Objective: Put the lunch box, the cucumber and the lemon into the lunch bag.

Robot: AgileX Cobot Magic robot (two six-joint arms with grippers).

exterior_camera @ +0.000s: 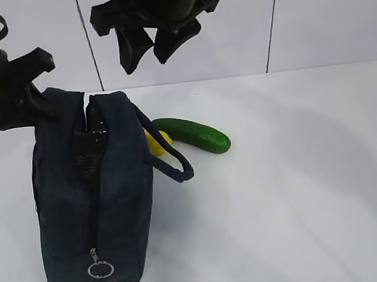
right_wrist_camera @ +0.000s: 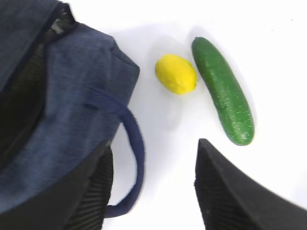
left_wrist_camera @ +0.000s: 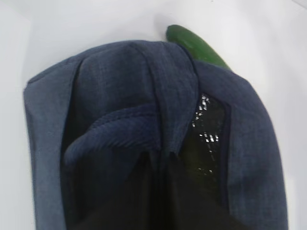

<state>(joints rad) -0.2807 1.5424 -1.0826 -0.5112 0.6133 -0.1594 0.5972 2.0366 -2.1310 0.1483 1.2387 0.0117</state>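
Right gripper (exterior_camera: pixel 149 50), black, hangs above the table behind the bag with its two fingers spread apart and nothing between them; its wrist view looks down past both fingertips onto the bag handle, the lemon and the cucumber. Left gripper (exterior_camera: pixel 19 89), black, sits at the far left top edge of the bag; its jaws are closed, apparently on the fabric

White table surface (exterior_camera: pixel 303 189) carries all items

Boxy dark navy fabric lunch bag (exterior_camera: pixel 90 200) stands upright on the left side of the table. Its top zipper is parted along the far portion, exposing dark shiny lining (exterior_camera: pixel 90 149); the silver ring pull (exterior_camera: pixel 99 269) hangs at the near end. The rope-like navy handle (exterior_camera: pixel 173 160) loops out to the right side of the bag

Long dark green cucumber (exterior_camera: pixel 194 134) lies flat on the table just right of the bag, angled

Small bright yellow oval lemon (right_wrist_camera: pixel 176 74) rests on the table between the bag and the cucumber, just beside the cucumber, partly hidden behind the handle in the exterior view

Lunch box is not visible in any view
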